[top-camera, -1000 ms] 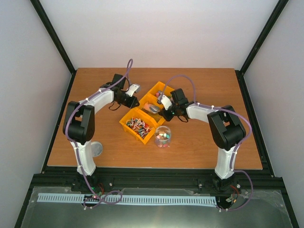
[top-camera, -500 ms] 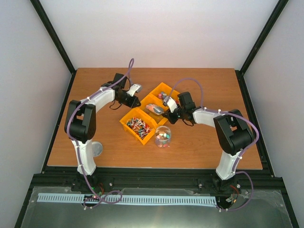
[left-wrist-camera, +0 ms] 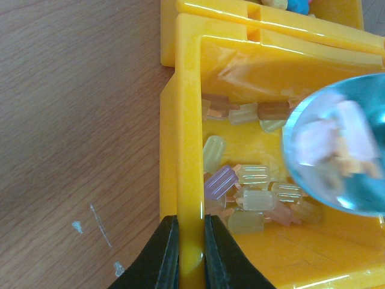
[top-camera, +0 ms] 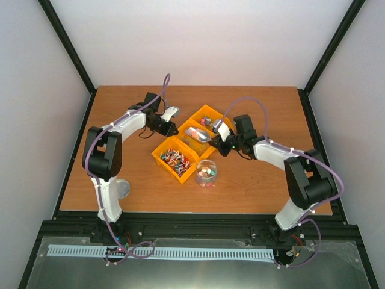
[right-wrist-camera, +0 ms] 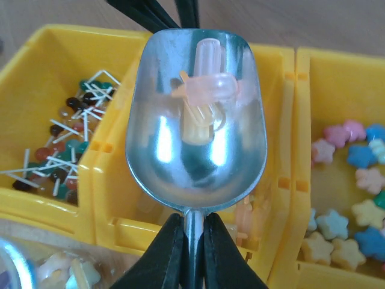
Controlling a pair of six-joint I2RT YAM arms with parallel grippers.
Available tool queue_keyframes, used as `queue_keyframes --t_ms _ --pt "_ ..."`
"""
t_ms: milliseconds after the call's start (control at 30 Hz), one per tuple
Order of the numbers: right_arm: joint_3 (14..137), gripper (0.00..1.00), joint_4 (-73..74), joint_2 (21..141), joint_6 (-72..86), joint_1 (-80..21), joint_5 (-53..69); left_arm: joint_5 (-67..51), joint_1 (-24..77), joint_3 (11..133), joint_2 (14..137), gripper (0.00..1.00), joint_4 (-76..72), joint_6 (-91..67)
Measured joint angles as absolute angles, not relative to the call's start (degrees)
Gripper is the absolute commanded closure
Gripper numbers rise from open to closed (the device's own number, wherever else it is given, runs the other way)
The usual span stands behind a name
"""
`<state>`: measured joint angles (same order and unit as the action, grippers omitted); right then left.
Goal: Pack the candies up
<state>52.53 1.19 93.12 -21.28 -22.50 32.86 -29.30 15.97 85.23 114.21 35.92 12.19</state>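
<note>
Three yellow bins sit in a diagonal row. My left gripper (top-camera: pixel 175 127) (left-wrist-camera: pixel 191 256) is shut on the side wall of the middle bin (top-camera: pixel 183 126) (left-wrist-camera: pixel 186 150), which holds pale ice-pop-shaped candies (left-wrist-camera: pixel 243 192). My right gripper (top-camera: pixel 212 138) (right-wrist-camera: pixel 194 244) is shut on the handle of a metal scoop (top-camera: pixel 198 136) (right-wrist-camera: pixel 195 138). The scoop hangs level over the middle bin with a few pink and yellow candies (right-wrist-camera: pixel 201 90) in its bowl. A clear jar (top-camera: pixel 206 172) partly filled with mixed candies stands just in front of the bins.
The near bin (top-camera: pixel 159 154) (right-wrist-camera: pixel 36 78) holds lollipops. The far bin (top-camera: pixel 210 111) (right-wrist-camera: pixel 313 120) holds star-shaped sweets (right-wrist-camera: pixel 355 211). A grey round lid (top-camera: pixel 123 189) lies by the left arm's base. Bare wooden table (left-wrist-camera: pixel 78 120) lies to the left of the bins.
The right arm's elbow has swung out to the right and its wrist has shifted right. The scoop stays over the middle bin. The left arm has not moved.
</note>
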Motion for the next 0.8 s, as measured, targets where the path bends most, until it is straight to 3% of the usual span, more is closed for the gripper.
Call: queue_keyframes --t_ms 367,633,800 --pt "57.58 0.97 19.03 84.4 -33.76 -22.06 36.51 -29.17 15.97 85.27 114.21 0.99 35.94 12.19" --pt "54.78 0.97 29.28 69.63 -46.85 -21.61 36.29 -29.04 15.97 85.41 114.26 0.99 36.07 12.19" --pt "56.99 0.97 40.93 68.71 -55.92 -21.61 35.03 -28.91 15.97 85.56 114.28 0.99 36.29 12.19"
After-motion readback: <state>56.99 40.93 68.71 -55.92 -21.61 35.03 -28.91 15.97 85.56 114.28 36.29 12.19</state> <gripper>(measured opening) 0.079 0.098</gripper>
